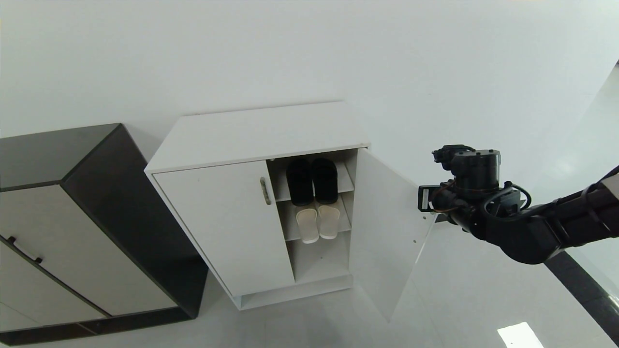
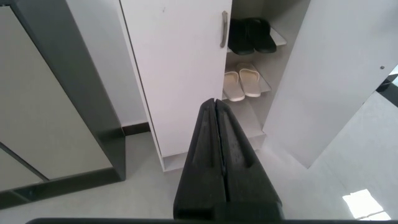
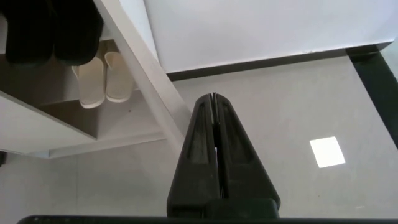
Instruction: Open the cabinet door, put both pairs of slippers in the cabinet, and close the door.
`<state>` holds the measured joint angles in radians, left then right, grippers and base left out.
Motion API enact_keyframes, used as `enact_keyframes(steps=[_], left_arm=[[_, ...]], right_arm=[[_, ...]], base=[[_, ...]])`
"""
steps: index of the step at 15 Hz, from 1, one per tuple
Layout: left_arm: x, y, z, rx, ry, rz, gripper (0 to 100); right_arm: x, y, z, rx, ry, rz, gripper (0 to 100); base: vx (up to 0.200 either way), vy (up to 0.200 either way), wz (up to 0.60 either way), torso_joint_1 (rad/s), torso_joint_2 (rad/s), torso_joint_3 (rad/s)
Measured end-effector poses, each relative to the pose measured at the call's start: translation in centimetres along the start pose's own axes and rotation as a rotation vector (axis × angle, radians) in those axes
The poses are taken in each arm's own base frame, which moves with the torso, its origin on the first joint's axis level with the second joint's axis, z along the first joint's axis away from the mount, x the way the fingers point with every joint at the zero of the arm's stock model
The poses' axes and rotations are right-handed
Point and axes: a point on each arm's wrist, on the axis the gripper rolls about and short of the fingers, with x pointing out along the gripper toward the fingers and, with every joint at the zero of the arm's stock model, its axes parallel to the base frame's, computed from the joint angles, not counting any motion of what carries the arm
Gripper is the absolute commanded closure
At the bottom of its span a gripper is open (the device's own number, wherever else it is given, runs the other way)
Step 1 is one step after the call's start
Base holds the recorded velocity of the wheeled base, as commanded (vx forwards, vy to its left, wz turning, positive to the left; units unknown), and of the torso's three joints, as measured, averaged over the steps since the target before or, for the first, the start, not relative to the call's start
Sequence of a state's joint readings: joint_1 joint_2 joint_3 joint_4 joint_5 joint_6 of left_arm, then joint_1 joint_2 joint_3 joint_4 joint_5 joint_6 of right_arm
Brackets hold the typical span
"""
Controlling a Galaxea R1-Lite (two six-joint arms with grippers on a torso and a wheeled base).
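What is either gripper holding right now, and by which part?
Nothing. The left gripper and the right gripper are both shut and empty.

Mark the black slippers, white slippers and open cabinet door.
Black slippers [image 1: 300, 182], head view, left slipper's middle.
White slippers [image 1: 308, 224], head view, left slipper's middle.
Open white cabinet door [image 1: 387, 227], head view, inner face.

Cabinet [image 1: 261, 133] against wall; left door [image 1: 227, 222] closed, right door [image 1: 387, 232] swung open rightward. Upper slipper pair [image 1: 312, 181] on top shelf, lower slipper pair [image 1: 317, 222] on shelf below. Second cabinet [image 1: 96, 193] left. Right gripper [image 1: 421, 198] beside right door's edge.
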<state>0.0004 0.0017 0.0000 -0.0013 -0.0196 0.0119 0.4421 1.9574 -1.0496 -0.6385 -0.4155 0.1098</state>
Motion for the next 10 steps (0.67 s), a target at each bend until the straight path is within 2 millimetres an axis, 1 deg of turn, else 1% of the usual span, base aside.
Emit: enact_keyframes(steps=[3, 7, 10], left_arm=[[0.0, 0.0, 0.0, 0.0, 0.0, 0.0, 100], [0.0, 0.0, 0.0, -0.001, 0.0, 0.0, 100], [0.0, 0.0, 0.0, -0.001, 0.0, 0.0, 100]], right_arm=[[-1.5, 1.3, -0.4, -0.02, 0.011, 0.043, 100], [-4.8, 3.9, -1.0, -0.053, 0.018, 0.149, 100], [-6.9, 5.2, -1.2, -0.068, 0.016, 0.213, 100]], base=[[0.0, 0.0, 0.0, 0.0, 0.0, 0.0], [0.0, 0.0, 0.0, 0.0, 0.0, 0.0], [0.0, 0.0, 0.0, 0.0, 0.0, 0.0]])
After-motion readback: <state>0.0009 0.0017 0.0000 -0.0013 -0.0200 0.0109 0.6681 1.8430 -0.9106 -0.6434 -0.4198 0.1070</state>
